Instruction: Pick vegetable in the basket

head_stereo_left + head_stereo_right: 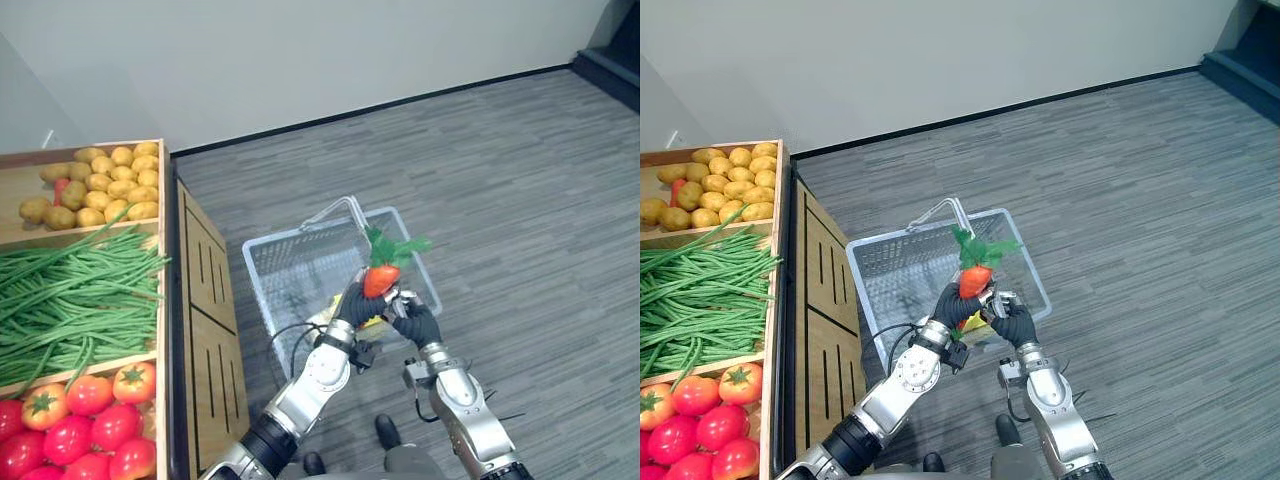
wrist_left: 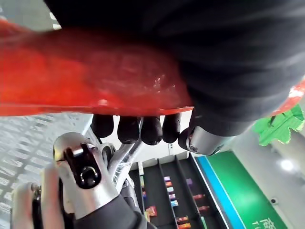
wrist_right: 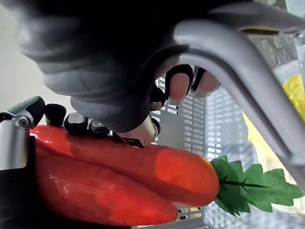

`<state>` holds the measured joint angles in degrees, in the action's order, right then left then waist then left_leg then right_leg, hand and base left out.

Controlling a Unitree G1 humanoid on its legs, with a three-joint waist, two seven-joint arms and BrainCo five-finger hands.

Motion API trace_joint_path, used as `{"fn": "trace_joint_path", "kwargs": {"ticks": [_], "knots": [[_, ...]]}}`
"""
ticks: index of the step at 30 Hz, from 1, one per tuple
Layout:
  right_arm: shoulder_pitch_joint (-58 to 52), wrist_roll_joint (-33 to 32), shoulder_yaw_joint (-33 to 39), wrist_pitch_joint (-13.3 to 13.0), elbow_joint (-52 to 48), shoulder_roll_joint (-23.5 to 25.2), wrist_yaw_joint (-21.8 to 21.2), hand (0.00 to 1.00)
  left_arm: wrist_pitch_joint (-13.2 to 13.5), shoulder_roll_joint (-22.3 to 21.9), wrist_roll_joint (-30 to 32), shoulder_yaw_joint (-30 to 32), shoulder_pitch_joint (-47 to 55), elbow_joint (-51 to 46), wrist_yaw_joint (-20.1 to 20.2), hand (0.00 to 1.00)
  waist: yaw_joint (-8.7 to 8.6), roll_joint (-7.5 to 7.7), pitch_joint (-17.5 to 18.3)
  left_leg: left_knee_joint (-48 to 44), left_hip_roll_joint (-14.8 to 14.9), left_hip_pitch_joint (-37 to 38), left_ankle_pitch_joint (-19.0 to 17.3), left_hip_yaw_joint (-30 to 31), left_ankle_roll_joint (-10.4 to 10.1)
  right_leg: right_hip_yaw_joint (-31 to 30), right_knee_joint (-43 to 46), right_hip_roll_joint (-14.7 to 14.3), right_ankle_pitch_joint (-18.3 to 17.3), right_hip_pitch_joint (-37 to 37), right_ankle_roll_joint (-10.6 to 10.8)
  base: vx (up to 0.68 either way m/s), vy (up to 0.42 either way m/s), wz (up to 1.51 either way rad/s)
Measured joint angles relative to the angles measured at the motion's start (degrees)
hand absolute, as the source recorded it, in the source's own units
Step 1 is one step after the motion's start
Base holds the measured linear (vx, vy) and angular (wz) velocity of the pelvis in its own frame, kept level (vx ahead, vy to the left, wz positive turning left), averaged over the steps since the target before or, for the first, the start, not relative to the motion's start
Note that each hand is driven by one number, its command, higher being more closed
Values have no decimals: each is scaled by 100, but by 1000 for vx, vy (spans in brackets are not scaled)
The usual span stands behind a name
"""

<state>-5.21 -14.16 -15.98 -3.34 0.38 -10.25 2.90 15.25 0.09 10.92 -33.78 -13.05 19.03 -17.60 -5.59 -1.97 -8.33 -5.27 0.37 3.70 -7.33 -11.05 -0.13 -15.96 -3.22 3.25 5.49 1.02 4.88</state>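
Holding carrots (image 1: pixel 381 280): left hand (image 1: pixel 358 303), fingers curled round them
Carrots: above basket (image 1: pixel 300 275), near its front edge
Right hand (image 1: pixel 415 322): fingers wrapped round handle (image 3: pixel 238 81)

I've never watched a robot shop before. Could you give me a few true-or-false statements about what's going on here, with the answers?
1. The left hand holds carrots with green leaves. True.
2. The carrots lie on the bottom of the basket. False: they are held up over it.
3. The wooden stand holds potatoes, green beans and tomatoes. True.
4. The basket is brown wicker. False: it is pale grey mesh.
5. The right hand rests on the tomatoes. False: it is beside the left hand, at the basket.
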Motion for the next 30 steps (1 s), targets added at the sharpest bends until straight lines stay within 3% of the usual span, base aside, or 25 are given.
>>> {"fn": "trace_joint_path", "kwargs": {"ticks": [5,13,16,20,22,30], "knots": [[-7,-519,-213,187,110,-154,8,100,46,-6,97,163,-204,560,-63,0,-4,13,-1,139,-41,52,43,15,60,5,-36,31,-15,9,-15,-37,-9,-2],[-184,-607,-594,273,160,-222,-29,100,86,-60,-258,340,-199,1082,-124,0,-20,44,15,347,-41,108,142,60,33,35,-91,51,-8,22,-6,-24,-13,1],[-181,-575,-710,262,108,-193,-215,100,-110,-61,-447,739,-167,1492,-110,0,-88,73,38,353,-39,108,143,61,33,36,-104,50,-7,22,-2,0,0,0],[-359,-538,-633,87,-222,9,-321,100,-516,76,-709,1221,176,1891,-168,0,-165,165,93,383,-40,107,143,67,33,41,-126,52,-8,26,-1,0,0,0],[-486,-537,-519,-44,-329,52,-320,100,-532,190,-826,1405,290,1890,-248,0,-163,194,111,385,-41,107,143,68,33,43,-126,52,-9,26,0,0,0,0],[-652,-427,-417,-128,-422,242,-411,100,-472,172,-1327,1727,458,1612,-499,0,-150,311,191,386,-47,93,141,69,33,46,-126,58,-14,37,6,0,0,0]]}}
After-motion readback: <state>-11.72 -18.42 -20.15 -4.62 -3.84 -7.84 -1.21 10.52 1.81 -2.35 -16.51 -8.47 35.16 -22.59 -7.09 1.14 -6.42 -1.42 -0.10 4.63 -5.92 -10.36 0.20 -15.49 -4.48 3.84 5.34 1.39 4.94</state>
